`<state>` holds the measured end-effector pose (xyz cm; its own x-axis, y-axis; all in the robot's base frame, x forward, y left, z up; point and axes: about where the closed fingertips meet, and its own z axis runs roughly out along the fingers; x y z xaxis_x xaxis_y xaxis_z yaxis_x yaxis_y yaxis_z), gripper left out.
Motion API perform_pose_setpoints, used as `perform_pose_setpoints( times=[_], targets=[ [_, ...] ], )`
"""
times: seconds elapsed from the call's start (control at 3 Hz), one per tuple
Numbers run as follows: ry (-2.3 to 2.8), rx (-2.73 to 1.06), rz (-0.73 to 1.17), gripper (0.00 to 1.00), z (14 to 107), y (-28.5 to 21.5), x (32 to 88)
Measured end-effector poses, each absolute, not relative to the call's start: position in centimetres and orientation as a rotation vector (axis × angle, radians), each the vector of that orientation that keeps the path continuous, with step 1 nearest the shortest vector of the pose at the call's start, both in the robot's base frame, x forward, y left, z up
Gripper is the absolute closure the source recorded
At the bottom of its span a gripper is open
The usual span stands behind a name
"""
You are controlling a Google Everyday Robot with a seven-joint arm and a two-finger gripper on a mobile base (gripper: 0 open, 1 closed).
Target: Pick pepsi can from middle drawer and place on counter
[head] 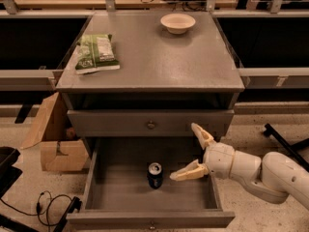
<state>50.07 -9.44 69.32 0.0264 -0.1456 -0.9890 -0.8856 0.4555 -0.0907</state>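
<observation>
The pepsi can (155, 175) stands upright on the floor of the open middle drawer (116, 187), near its centre. My gripper (189, 151) reaches in from the right, over the drawer's right part. Its two cream fingers are spread wide open, one fingertip (195, 127) up by the drawer front above, the other (174, 177) low and just right of the can. It holds nothing. The grey counter (154, 57) is the cabinet top above the drawers.
A green chip bag (96, 53) lies on the counter's left side and a white bowl (177, 22) at its back. The shut upper drawer front (150, 123) sits above the open drawer. A cardboard box (50, 137) and black cables (46, 204) lie on the floor at left.
</observation>
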Motion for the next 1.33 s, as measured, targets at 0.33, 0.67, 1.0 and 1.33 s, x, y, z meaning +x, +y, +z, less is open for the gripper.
perform_pose_setpoints(
  times=[0.33, 0.67, 1.0, 1.33],
  targets=[
    [1.472, -1.002, 0.728, 0.00, 69.0, -9.0, 50.4],
    [1.516, -1.053, 0.747, 0.00, 64.7, -6.9, 51.1],
    [1.521, -1.084, 0.761, 0.00, 60.1, -4.8, 53.1],
    [1.509, -1.118, 0.775, 0.00, 56.3, -3.5, 54.9]
  ],
)
